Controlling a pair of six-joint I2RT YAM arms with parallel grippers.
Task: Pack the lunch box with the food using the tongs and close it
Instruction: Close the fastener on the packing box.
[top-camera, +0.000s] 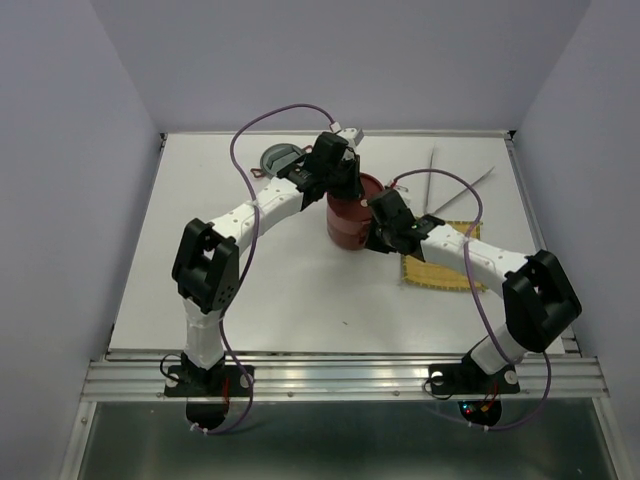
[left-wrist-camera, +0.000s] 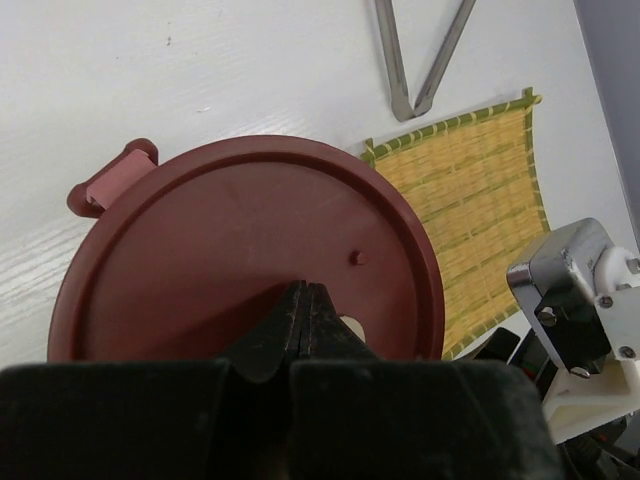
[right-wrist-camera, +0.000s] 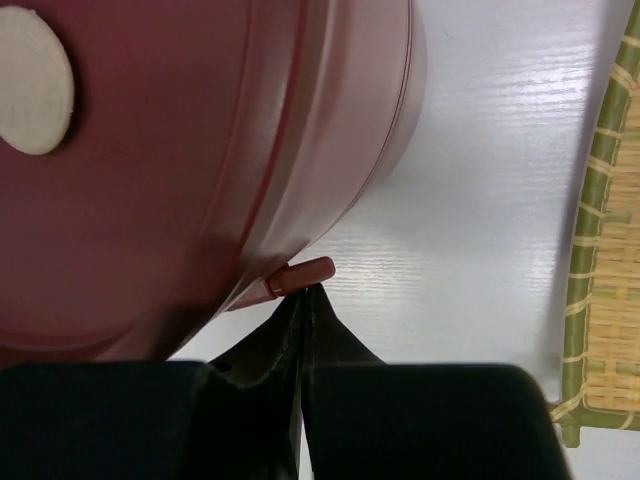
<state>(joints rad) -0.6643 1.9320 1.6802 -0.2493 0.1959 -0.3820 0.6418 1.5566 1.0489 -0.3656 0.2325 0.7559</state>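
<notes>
Lunch box (left-wrist-camera: 230, 240) one, tongs (left-wrist-camera: 390, 60) one, mat (left-wrist-camera: 470, 220) one

The round dark-red tiered lunch box (top-camera: 348, 222) is standing upright near the middle of the white worktop (top-camera: 250, 300), wearing its flat red lid (left-wrist-camera: 220, 240) with the pale centre dot (right-wrist-camera: 35, 80), a small side handle (left-wrist-camera: 110, 182) sticking out at the rim. The long thin silver metal tongs (top-camera: 460, 191) are lying flat on the worktop, beyond and to the right of it, their two straight arms spreading away from the joined end nearest the box.
</notes>
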